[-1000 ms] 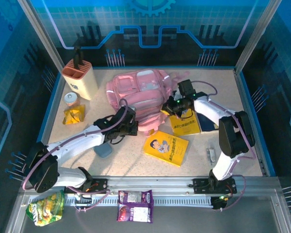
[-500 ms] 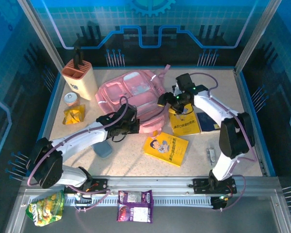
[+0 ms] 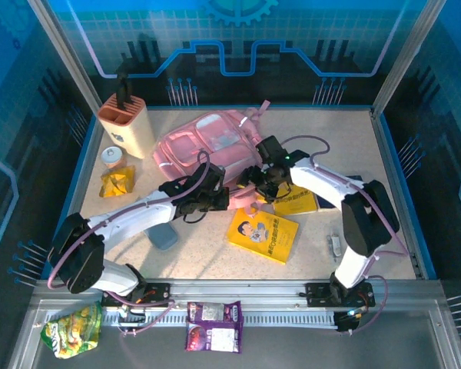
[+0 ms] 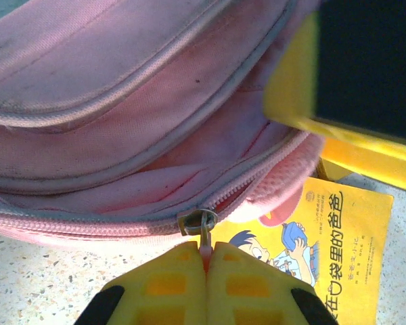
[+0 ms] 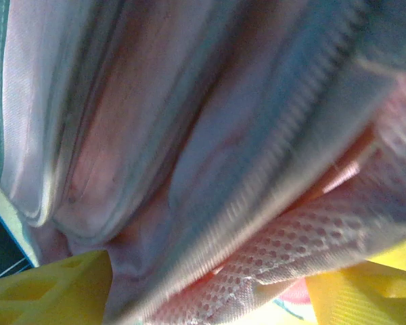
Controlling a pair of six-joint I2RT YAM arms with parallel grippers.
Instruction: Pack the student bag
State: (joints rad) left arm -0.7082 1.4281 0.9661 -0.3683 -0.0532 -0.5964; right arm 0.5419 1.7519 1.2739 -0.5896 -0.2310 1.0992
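The bag (image 3: 207, 142) lies mid-table (image 3: 353, 138), toward the back. At its near edge the left gripper (image 4: 204, 252) is clamped on the zip pull (image 4: 204, 231). The right gripper (image 5: 210, 298) has its jaws apart, with bag fabric between them. The tan block (image 3: 127, 123) holds a black handle (image 3: 124, 86). A second ago the right jaws were together, farther right.

White arms (image 3: 131, 219), black joints (image 3: 77, 265), lilac cables (image 3: 320, 139), yellow tool fingers (image 4: 169, 284).

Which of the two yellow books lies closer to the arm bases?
The cartoon-cover book, lying apart; the other yellow book lies farther back, beside the student bag.
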